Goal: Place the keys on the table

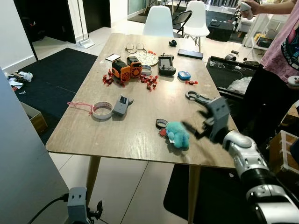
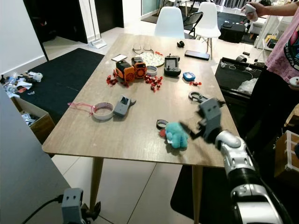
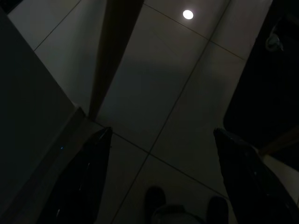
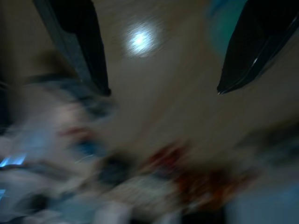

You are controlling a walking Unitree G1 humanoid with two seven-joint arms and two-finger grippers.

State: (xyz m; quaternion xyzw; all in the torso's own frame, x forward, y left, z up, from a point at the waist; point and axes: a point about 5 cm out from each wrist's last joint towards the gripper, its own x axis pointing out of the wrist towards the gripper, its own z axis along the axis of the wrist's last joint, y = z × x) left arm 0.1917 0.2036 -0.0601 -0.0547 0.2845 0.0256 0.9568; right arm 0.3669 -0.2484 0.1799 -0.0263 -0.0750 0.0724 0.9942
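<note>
The keys [image 1: 162, 124] lie on the wooden table [image 1: 131, 135] near its front right edge, joined to a teal plush keychain [image 1: 178, 135] and a small red tag. My right gripper [image 1: 194, 122] hovers open just right of the plush, a little above the tabletop, with nothing between its fingers. The right wrist view is blurred; its two black fingers [image 4: 88, 51] stand wide apart over the wood. My left gripper [image 3: 163, 182] hangs idle and open over the dark tiled floor.
Further back on the table are a tape roll [image 1: 102, 110], a grey gadget [image 1: 121, 105], an orange toy robot [image 1: 126, 69], a controller [image 1: 166, 64] and a carabiner [image 1: 194, 96]. A person [image 1: 278, 60] stands at the right. White chairs [image 1: 158, 22] sit behind.
</note>
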